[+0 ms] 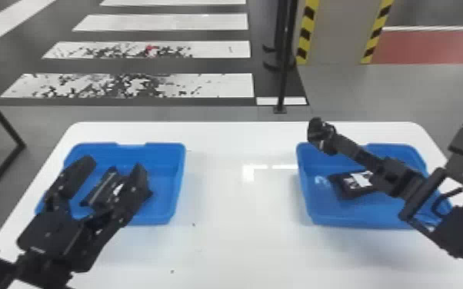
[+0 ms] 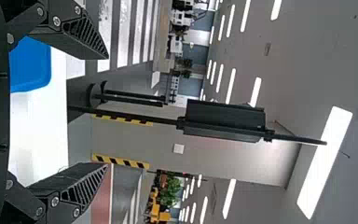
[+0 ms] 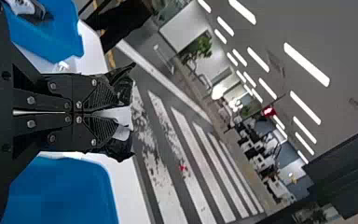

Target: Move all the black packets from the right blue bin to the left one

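From my station I had the smooth white table [image 1: 242, 200] stretching below me, round-cornered and glossy. The right blue bin [image 1: 361, 223] and left blue bin [image 1: 165, 153] stood on it well apart, both shallow plastic trays with rounded corners. My left pincer [image 1: 113, 163] hung over the left bin, its two ribbed black fingers spread and nothing between them. My right pincer [image 1: 333, 144] was pressed together on a black packet [image 1: 319, 130], gripping it right at the fingertips, in line with the right bin's far inner corner; the film looked shiny and crumpled, bulging out on both sides of the tips. Another black packet [image 1: 344, 186] lay in the right bin, below the right pincer, and dark packets [image 1: 105, 186] lay in the left one. The smallest thing I made out was a pale label [image 1: 361, 179] on the right bin's packet.
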You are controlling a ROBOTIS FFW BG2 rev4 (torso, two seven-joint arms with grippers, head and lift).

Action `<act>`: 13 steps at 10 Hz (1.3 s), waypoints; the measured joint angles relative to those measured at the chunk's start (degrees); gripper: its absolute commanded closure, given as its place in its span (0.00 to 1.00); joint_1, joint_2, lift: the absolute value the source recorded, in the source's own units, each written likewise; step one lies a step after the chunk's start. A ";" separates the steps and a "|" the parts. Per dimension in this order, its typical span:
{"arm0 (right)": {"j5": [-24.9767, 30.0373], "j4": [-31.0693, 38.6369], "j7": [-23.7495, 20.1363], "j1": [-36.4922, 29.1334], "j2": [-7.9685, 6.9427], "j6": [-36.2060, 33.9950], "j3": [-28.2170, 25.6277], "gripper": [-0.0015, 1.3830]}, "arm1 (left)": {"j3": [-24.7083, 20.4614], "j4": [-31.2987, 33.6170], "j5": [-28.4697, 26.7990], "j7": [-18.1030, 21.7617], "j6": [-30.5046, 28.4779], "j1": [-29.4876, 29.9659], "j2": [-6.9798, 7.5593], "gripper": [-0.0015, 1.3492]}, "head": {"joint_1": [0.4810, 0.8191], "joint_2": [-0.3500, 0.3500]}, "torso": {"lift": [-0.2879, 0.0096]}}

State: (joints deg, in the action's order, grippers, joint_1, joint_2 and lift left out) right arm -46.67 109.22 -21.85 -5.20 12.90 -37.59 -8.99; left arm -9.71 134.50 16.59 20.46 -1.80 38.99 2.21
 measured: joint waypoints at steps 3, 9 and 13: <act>-4.76 0.89 -3.46 2.87 1.36 2.77 6.08 0.84 | 5.10 0.00 6.80 -0.38 -2.30 -2.22 1.74 0.17 | 0.63 0.59 | 0.50; -8.44 4.31 -2.85 3.62 3.54 7.41 23.81 0.84 | 9.49 0.00 6.33 -0.44 -5.24 -6.16 3.33 0.17 | 0.63 0.79 | 0.50; -10.81 4.51 -2.70 4.76 4.23 8.05 29.10 0.84 | 9.70 0.00 6.56 -0.47 -6.37 -6.37 3.41 0.18 | 0.63 0.86 | 0.50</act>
State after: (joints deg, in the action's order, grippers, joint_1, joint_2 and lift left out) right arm -57.48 113.74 -24.56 -0.45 17.13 -29.54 20.11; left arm 0.00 134.50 23.15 19.99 -8.18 32.62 5.63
